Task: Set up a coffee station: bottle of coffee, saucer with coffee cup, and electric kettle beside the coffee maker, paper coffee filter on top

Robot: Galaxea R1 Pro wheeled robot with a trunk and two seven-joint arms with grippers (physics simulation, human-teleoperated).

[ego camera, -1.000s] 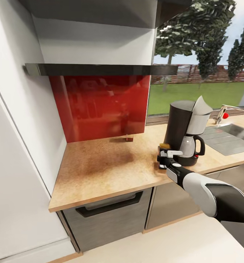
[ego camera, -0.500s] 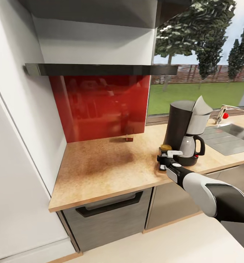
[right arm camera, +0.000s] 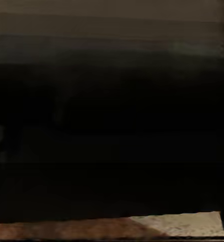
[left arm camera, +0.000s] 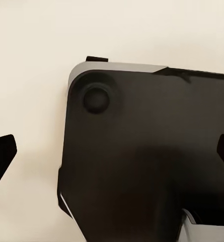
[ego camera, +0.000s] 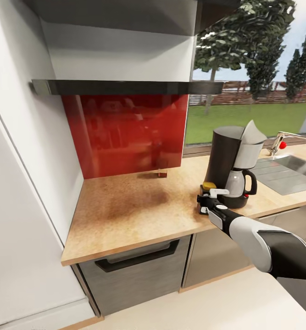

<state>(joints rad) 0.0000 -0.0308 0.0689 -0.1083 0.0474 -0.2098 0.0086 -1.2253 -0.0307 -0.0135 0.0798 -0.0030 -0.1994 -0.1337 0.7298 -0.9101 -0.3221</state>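
The coffee maker (ego camera: 230, 165) stands on the kitchen countertop (ego camera: 134, 215), and a white paper coffee filter (ego camera: 252, 129) rests on its top. The bottle of coffee (ego camera: 208, 186) stands at its left foot, and I see mainly the yellow cap. My right gripper (ego camera: 202, 204) sits low around the bottle from the front, its jaws apparently open. The right wrist view is nearly all dark, with a strip of countertop (right arm camera: 142, 227). In the left wrist view my left gripper (left arm camera: 112, 151) is open over the robot's dark base (left arm camera: 142, 161). The kitchen shelf (ego camera: 125, 87) hangs above the red backsplash.
A steel sink (ego camera: 290, 172) with a faucet (ego camera: 286, 137) lies right of the coffee maker. A tall white panel (ego camera: 24, 183) bounds the counter on the left. Dark grey cabinet fronts (ego camera: 134, 270) run beneath. The window (ego camera: 253, 101) is behind the counter.
The bottle's cap has sunk slightly and shifted right toward the coffee maker, showing brighter yellow. My right gripper has stayed nearly still.
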